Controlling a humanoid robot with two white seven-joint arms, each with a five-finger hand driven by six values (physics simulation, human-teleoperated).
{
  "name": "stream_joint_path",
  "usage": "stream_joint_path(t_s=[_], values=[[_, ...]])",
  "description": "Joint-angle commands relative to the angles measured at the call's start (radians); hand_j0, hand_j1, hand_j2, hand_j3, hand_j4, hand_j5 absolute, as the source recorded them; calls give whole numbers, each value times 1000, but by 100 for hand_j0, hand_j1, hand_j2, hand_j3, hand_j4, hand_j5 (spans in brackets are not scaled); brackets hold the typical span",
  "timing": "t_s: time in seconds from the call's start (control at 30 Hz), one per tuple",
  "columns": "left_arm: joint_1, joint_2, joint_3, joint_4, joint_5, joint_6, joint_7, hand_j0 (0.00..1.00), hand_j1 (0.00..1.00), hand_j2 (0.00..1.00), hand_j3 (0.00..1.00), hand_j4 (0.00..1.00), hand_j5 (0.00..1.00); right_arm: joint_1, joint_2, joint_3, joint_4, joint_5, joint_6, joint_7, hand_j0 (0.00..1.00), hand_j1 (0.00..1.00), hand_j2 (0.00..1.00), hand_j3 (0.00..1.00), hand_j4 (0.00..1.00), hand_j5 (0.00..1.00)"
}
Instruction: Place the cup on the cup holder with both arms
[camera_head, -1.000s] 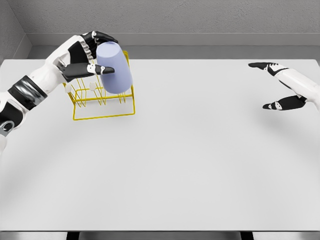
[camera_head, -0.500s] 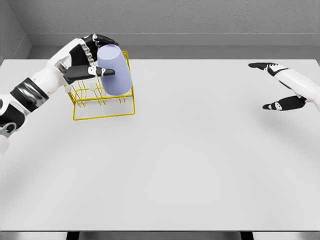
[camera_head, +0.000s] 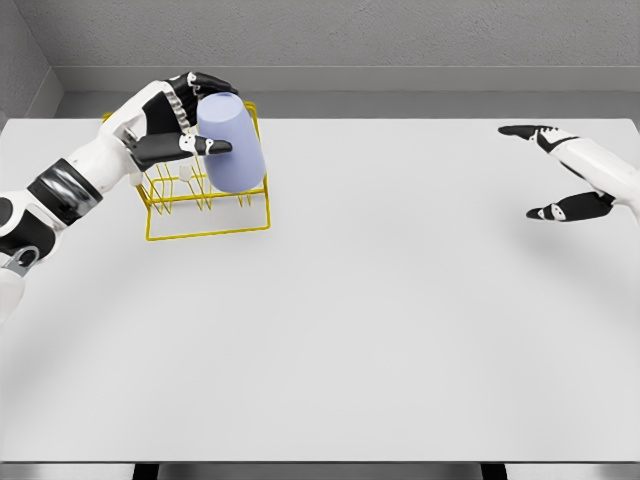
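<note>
Left robot hand (camera_head: 190, 118) has drifted slightly down over last second, fingers wrapped round smooth pale-blue tapered plastic cup (camera_head: 232, 143); cup held inverted, tilted, now better centred over yellow wire cup holder (camera_head: 205, 190) just below hand; release looks close; thin glossy rods, open grid; matte white bench (camera_head: 380, 300); right robot hand (camera_head: 560, 172) spread, idle, well apart.

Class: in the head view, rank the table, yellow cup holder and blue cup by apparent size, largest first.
1. Table
2. Yellow cup holder
3. Blue cup, held by the left hand and nearly as tall as the holder but narrower.
</note>
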Motion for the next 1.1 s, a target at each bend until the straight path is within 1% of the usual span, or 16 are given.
stream_joint_path(t_s=[0.0, 0.17, 0.2, 0.27, 0.4, 0.47, 1.07], values=[[0, -3, 1, 4, 3, 0, 0, 62, 62, 62, 62, 62, 62, 0, -1, -4, -1, -8, 2, -1, 100, 100, 100, 100, 100, 100], [-2, -3, -2, 6, -3, 1, 0, 72, 72, 72, 72, 72, 72, 0, -1, -4, -1, -8, 2, -1, 100, 100, 100, 100, 100, 100], [-2, -3, -2, 6, -16, 2, 0, 76, 76, 76, 76, 76, 76, 0, -1, -4, -1, -8, 2, -1, 100, 100, 100, 100, 100, 100], [-3, -3, -2, 9, -20, 2, 0, 78, 78, 78, 78, 78, 78, 0, -1, -4, -1, -8, 2, -1, 100, 100, 100, 100, 100, 100], [-6, -5, -4, 9, -43, 2, 0, 90, 90, 90, 90, 90, 90, 0, -1, -4, -1, -8, 2, -1, 100, 100, 100, 100, 100, 100], [-8, -5, -4, 9, -60, 2, 0, 94, 94, 94, 94, 94, 94, 0, -1, -4, -1, -8, 2, -1, 100, 100, 100, 100, 100, 100], [-20, -2, -1, -5, -62, 0, 0, 94, 94, 94, 94, 94, 94, 5, -1, -5, -1, -8, 2, -1, 100, 100, 100, 100, 100, 100]])
